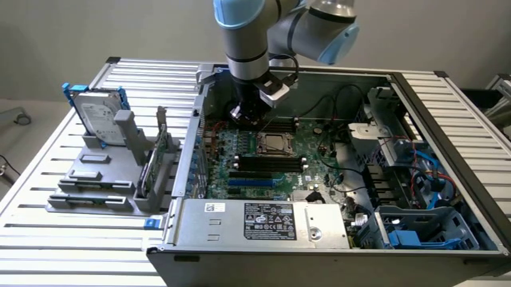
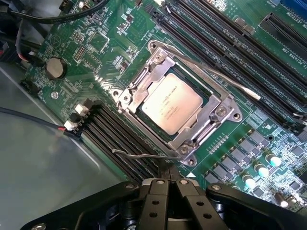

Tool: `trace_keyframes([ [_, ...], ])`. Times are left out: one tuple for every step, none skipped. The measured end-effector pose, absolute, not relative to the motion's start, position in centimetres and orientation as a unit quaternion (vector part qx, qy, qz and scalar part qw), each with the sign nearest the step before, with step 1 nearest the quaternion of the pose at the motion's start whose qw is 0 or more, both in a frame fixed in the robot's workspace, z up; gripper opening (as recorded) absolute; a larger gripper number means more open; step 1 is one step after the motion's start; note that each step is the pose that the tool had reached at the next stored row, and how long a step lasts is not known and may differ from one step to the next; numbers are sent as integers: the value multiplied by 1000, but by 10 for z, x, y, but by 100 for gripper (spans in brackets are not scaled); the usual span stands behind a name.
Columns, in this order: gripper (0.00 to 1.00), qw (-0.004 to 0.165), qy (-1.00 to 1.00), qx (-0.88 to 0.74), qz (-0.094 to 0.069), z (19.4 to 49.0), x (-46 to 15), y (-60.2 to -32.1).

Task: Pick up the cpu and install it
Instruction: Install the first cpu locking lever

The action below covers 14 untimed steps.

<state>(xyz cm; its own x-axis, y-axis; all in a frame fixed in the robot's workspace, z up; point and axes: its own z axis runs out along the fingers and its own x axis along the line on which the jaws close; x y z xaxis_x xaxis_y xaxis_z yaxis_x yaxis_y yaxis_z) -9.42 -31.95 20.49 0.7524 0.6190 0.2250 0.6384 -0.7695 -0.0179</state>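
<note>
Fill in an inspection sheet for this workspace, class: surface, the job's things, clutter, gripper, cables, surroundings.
Surface: slatted metal table bearing an open computer case.
Job's things: cpu lies in the motherboard socket, inside its metal frame.
Clutter: grey rack on the exterior view's left, holding a hard drive upright.
Gripper: gripper shut, empty, tips close to a socket lever; contact cannot be told.
Cables: black cables and blue cables inside the case; red and black wires at a white plug.
Surroundings: plain wall behind the table.
</note>
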Motion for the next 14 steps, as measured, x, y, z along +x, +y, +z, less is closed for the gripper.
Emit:
trace_keyframes([
  [11, 45, -336, -935, -103, 205, -94, -320],
  [11, 44, -337, -935, -103, 205, -94, -320],
  [11, 42, -337, -935, -104, 205, -94, -320],
  [11, 41, -337, -935, -104, 205, -94, -320],
  [11, 41, -337, -935, -104, 205, -94, -320],
  [11, 40, -337, -935, -104, 205, -94, -320],
  [11, 39, -337, -935, -104, 205, -94, -320],
  [11, 39, -337, -935, -104, 205, -94, -319],
  [11, 38, -337, -935, -105, 205, -94, -319],
  [11, 37, -337, -935, -105, 205, -94, -319],
  [11, 36, -338, -935, -105, 205, -94, -319],
  [11, 35, -338, -935, -105, 205, -94, -319],
  [11, 34, -338, -935, -105, 204, -94, -319],
  [11, 33, -338, -935, -106, 204, -94, -319],
])
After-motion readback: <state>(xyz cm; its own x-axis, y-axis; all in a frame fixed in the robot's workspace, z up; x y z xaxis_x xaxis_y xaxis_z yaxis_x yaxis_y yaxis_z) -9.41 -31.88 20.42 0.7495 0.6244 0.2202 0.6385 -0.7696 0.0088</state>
